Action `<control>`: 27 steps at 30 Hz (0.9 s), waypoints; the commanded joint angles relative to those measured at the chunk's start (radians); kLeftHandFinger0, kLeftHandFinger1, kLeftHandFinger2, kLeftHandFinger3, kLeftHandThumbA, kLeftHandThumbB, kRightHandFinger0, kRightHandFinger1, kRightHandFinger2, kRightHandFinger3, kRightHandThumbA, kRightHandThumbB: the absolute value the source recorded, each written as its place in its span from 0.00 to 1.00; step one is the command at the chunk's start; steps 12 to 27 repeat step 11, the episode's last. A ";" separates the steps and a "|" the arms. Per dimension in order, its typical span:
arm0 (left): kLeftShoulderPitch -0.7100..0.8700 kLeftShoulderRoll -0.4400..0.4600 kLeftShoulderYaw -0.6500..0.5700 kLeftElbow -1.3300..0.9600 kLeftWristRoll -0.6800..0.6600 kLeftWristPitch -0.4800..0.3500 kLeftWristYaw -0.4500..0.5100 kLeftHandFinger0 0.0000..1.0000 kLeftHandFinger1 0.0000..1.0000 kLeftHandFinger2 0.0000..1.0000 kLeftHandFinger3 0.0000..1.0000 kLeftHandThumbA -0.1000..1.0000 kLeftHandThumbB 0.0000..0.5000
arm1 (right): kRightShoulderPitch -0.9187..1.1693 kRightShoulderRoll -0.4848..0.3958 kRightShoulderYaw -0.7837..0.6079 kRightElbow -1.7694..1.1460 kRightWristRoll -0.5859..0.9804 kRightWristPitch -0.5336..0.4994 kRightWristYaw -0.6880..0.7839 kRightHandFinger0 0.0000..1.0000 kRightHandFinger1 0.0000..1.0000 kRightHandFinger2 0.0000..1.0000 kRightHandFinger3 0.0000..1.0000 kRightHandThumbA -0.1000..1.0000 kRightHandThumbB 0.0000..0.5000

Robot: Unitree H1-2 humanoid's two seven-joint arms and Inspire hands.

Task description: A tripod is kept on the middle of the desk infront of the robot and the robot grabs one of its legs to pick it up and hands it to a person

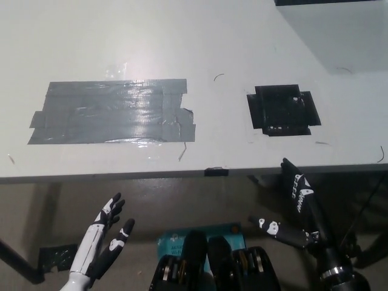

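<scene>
No tripod shows anywhere in the head view. The white desk [182, 36] carries tape patches and a few thin scraps. My black right hand [300, 203] hangs below the desk's front edge at the lower right, open, fingers spread and holding nothing. My white left hand [103, 239] rests low at the lower left, also below the desk edge, open and empty.
A large grey tape patch [112, 112] lies on the desk's left half. A black square tape patch [282, 109] sits at the right. A grey shadow lies at the far right corner. A teal object [176, 239] lies on the floor below.
</scene>
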 commanded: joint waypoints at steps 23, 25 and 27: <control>-0.006 0.011 0.011 -0.024 0.002 -0.020 0.012 1.00 1.00 1.00 1.00 0.85 0.06 | 0.038 -0.011 -0.004 -0.055 -0.014 0.006 0.076 1.00 1.00 1.00 1.00 0.97 0.28; -0.006 0.011 0.011 -0.024 0.002 -0.020 0.012 1.00 1.00 1.00 1.00 0.85 0.06 | 0.038 -0.011 -0.004 -0.055 -0.014 0.006 0.076 1.00 1.00 1.00 1.00 0.97 0.28; -0.006 0.011 0.011 -0.024 0.002 -0.020 0.012 1.00 1.00 1.00 1.00 0.85 0.06 | 0.038 -0.011 -0.004 -0.055 -0.014 0.006 0.076 1.00 1.00 1.00 1.00 0.97 0.28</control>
